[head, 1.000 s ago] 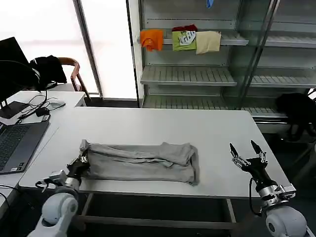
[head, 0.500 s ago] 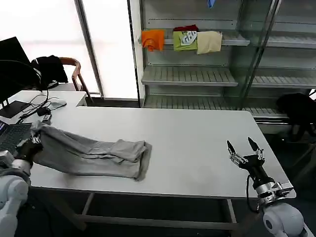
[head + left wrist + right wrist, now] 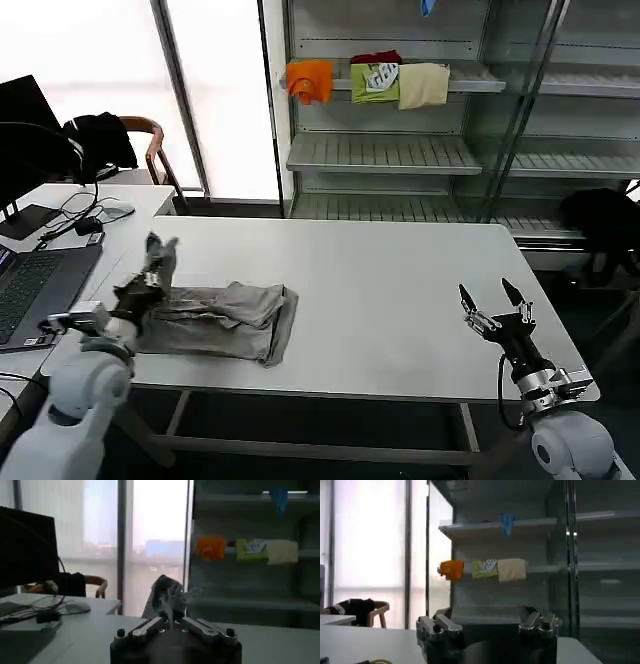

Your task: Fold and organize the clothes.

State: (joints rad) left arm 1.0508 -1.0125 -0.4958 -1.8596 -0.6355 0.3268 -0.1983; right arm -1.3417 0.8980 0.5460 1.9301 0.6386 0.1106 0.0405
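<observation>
My left gripper [image 3: 150,275] is clamped on one end of the grey shirt [image 3: 225,320]. A tuft of cloth sticks up out of the closed jaws, clear in the left wrist view [image 3: 170,597].

Changes over the last second:
- A second ago the shirt lay stretched out across the front middle of the table [image 3: 400,270], my left jaws at its end by the front edge.
- Half a second ago I had dragged it toward my left, jaws out at the table's left edge, cloth trailing behind them.
- Now I've swung the held end back in and up. It sits lifted above the table, just beside the laptop [image 3: 35,290], and the rest of the shirt is bunched into a shorter bundle right below and beside my jaws, toward the table middle.

My read: this is a fold-over in progress, the held end being carried back over the body of the shirt. The bundle is shorter but lumpy, edges not aligned, so the fold isn't finished. Next I'd need to lay the pinched end down flat on the bundle, then let go. Risk: the loose layers shift or the end drops crooked.

My right gripper [image 3: 497,303] is idle, jaws spread wide, holding nothing, hovering over the table's front right corner, well apart from the shirt. It has barely moved.

The orange, green and cream clothes [image 3: 365,82] on the shelf [image 3: 380,155] are untouched.
</observation>
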